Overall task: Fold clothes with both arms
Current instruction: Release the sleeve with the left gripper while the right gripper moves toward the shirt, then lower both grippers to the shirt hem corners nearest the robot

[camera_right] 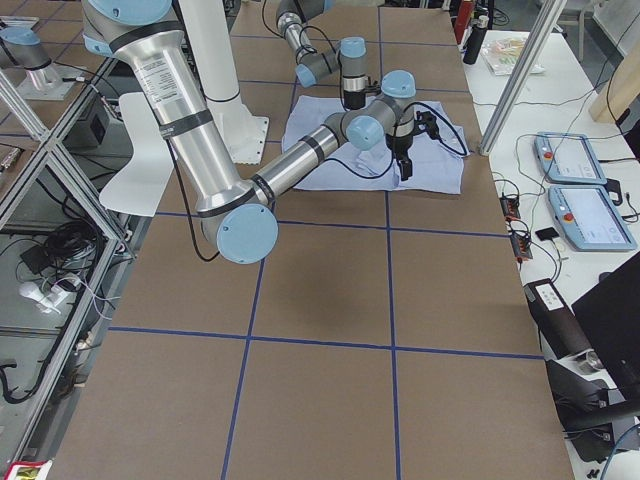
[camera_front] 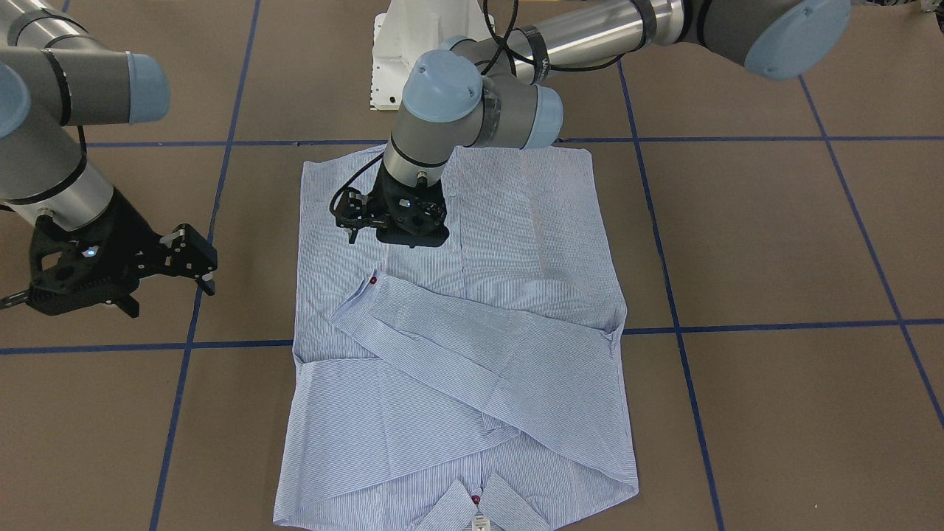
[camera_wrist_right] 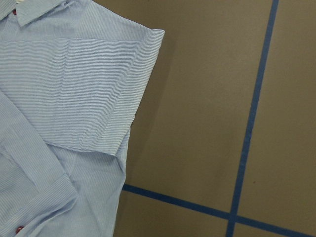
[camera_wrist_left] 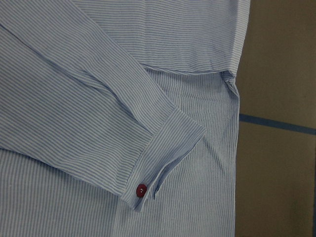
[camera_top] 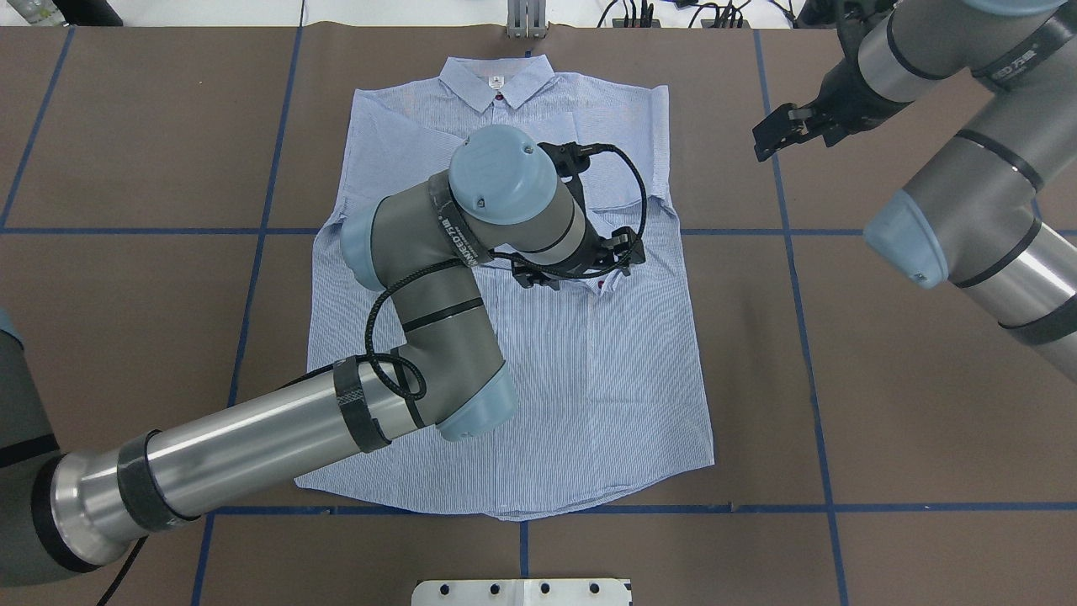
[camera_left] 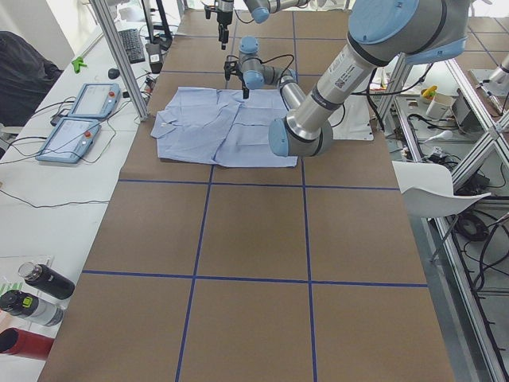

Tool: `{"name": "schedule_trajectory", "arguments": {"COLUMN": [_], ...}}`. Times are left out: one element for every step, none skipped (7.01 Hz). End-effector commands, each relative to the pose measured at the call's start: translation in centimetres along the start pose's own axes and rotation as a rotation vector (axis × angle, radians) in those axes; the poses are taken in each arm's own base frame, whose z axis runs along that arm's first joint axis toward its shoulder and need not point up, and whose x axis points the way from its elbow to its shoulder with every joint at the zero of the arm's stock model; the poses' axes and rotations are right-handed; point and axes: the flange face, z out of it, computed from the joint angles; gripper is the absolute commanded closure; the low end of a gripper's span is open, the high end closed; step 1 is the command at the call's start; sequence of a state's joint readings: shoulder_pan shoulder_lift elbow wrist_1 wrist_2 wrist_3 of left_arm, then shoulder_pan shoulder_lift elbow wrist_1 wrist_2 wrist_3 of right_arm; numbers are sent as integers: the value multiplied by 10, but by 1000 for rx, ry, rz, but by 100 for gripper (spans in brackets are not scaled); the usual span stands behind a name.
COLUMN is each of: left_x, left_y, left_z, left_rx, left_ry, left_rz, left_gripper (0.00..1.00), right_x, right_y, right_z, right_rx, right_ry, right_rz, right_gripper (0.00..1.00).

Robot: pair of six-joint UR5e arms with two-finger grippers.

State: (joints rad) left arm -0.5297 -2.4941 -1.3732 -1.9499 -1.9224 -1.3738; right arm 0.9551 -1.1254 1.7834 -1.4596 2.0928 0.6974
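— Where is the shirt?

— Picture the table (camera_top: 883, 379) from above, with the robot at 6 o'clock. The shirt (camera_top: 623, 379) lies flat and front up in the middle of the brown top, collar (camera_top: 471, 84) at 12, hem at 6. It is light blue with fine white stripes.

— How does it lie?

— One sleeve (camera_front: 479, 346) is folded across the chest. It runs from the 10 o'clock edge to a cuff (camera_front: 361, 299) just past the middle, toward 3. A small dark red button (camera_front: 374, 280) shows on that cuff.

— And the arms?

— The left arm (camera_top: 252, 446) reaches in from 8 o'clock, over the cloth. Its wrist bends down, and the left gripper (camera_front: 402, 232) hangs above the cuff.

— Is it holding the cloth?

— No, its fingers are spread.

— The other one?

— The right gripper (camera_front: 199, 262) is off the shirt, at about 2 o'clock, over bare table and well apart from the cloth. Its fingers are spread and grasp nothing.

— Anything else on the table?

— Blue tape lines (camera_front: 774, 324) cross the top in a grid. One runs just beside the hem.
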Motion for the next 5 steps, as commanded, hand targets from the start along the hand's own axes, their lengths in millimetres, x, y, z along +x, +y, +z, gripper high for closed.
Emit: {"name": "schedule_trajectory", "arguments": {"left_x": [-84, -127, -161, -182, -204], "left_y": [24, 42, 56, 67, 76], "left_z": [-38, -72, -94, -108, -108], "left_rx": [-7, -10, -11, -12, -14], "left_ry": [-37, -60, -72, -72, -98], "left_rz": [77, 138, 178, 182, 173], "left_gripper": [0, 0, 0, 0, 0], "right_x": [-79, -91, -100, -131, -145], "right_y": [85, 134, 177, 228, 269], "right_z": [11, 2, 3, 15, 36], "right_rx": [19, 2, -2, 28, 45], "right_ry": [-12, -32, -21, 1, 40], "right_rz": [125, 166, 202, 215, 212], "right_gripper": [1, 1, 1, 1, 1]}}
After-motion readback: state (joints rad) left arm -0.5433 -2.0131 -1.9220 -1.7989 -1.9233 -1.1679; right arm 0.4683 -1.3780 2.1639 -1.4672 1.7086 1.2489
